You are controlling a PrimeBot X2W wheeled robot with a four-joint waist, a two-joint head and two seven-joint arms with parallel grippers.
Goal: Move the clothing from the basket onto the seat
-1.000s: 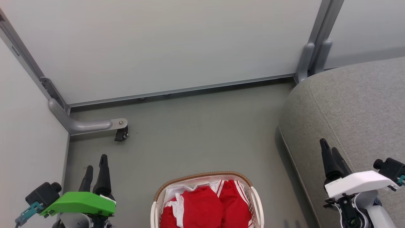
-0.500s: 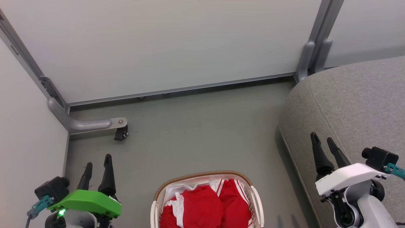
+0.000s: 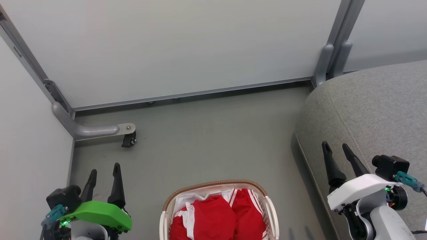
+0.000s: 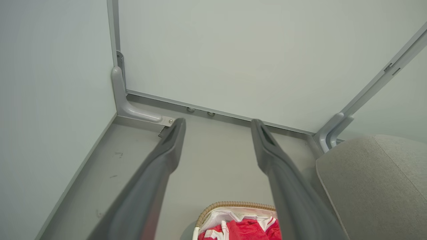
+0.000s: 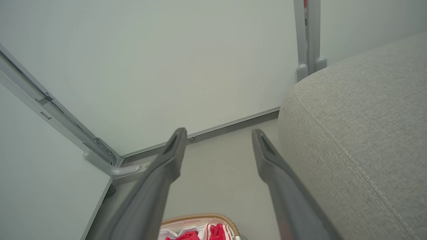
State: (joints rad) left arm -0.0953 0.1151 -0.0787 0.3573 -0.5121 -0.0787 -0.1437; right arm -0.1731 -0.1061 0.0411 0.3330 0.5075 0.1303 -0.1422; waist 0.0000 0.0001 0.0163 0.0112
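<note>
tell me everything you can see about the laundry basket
The basket is an oval white plastic tub with a brown woven-look rim, white handles on its left and right sides and a white cloth liner. It stands upright on the grey floor, left of the seat and apart from it. Red clothing with white stripes fills it. Its near part is cut off by the head view's bottom edge.

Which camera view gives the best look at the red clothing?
The head view: the clothing fills the basket, with its white stripes visible. Each wrist view catches a small red part at its bottom edge.
</note>
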